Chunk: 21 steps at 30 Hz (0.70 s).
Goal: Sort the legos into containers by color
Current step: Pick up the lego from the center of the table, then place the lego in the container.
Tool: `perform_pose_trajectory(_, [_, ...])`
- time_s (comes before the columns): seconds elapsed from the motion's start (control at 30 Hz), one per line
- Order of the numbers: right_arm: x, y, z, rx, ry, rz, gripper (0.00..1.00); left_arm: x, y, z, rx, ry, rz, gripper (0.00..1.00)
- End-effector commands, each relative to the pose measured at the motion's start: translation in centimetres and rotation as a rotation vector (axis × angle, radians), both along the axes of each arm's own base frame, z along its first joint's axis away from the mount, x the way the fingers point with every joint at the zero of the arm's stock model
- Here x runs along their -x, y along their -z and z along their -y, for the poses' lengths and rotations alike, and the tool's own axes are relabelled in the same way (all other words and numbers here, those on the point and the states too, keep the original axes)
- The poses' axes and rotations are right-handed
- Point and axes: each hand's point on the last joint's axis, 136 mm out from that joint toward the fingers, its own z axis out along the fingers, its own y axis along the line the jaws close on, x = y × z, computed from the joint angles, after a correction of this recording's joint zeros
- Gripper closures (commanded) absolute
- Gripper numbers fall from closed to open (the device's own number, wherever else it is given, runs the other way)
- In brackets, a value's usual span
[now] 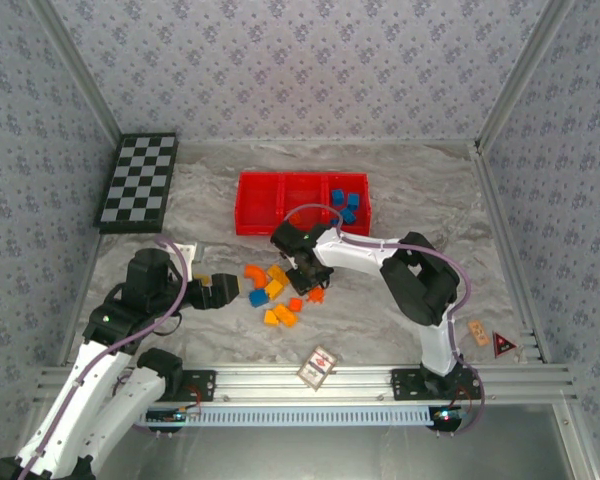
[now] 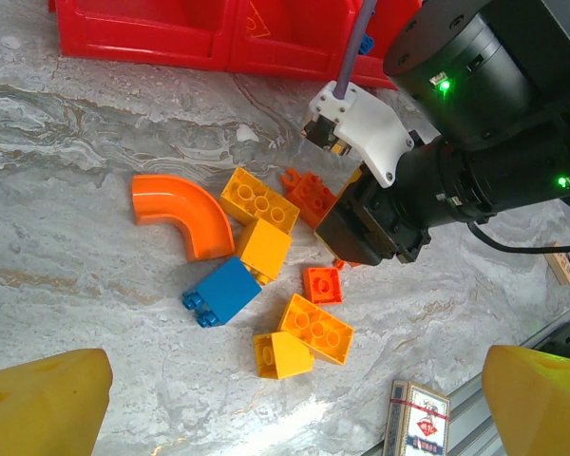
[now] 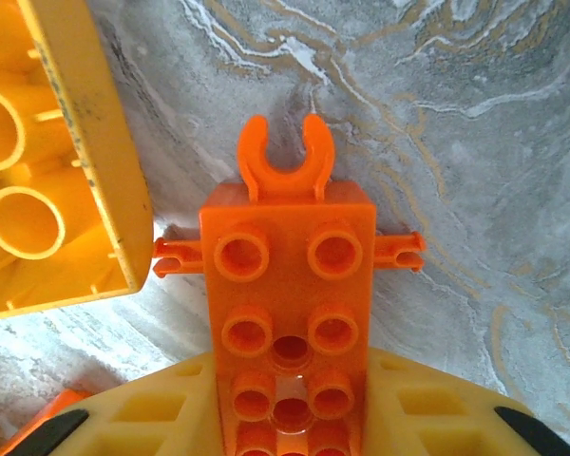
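Where orange brick (image 3: 290, 275) lies, card (image 2: 416, 420) print unreadable

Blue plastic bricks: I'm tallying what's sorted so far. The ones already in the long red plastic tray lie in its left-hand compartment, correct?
No. The blue plastic bricks already in the long red plastic tray lie in its right-hand compartment, not the left-hand one. The top external view shows this.

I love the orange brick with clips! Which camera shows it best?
Right wrist: the orange clip brick sits close-up between the fingers. Left wrist shows it half hidden behind the right arm; from above it's too small to tell.
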Motion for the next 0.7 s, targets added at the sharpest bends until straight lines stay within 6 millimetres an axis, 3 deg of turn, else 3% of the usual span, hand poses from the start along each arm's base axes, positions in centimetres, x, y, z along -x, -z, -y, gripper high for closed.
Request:
perform_pose_trajectory(0.0, [-0.1,-1.0,1.0,0.034,0.026,0.008,0.67,0.1,-0.2,-0.1,0.006,-0.004,-0.004,0.0])
perform_pose_trajectory(0.33, [-2.0,-7.9,0.5,-0.101,0.146,0.128,0.68,0.1,-0.3,-0.1,0.009,-0.005,0.005,0.0])
perform_pose_trajectory(0.57, [-6.6,-13.6,-0.5,-0.293,0.356,0.28,0.69,0.2,-0.5,-0.1,0.013,-0.005,0.013,0.0])
perform_pose_trajectory(0.67, [-9.0,-15.0,-0.4,-0.356,0.443,0.328,0.69,0.2,-0.6,-0.1,0.018,-0.001,0.018,0.0])
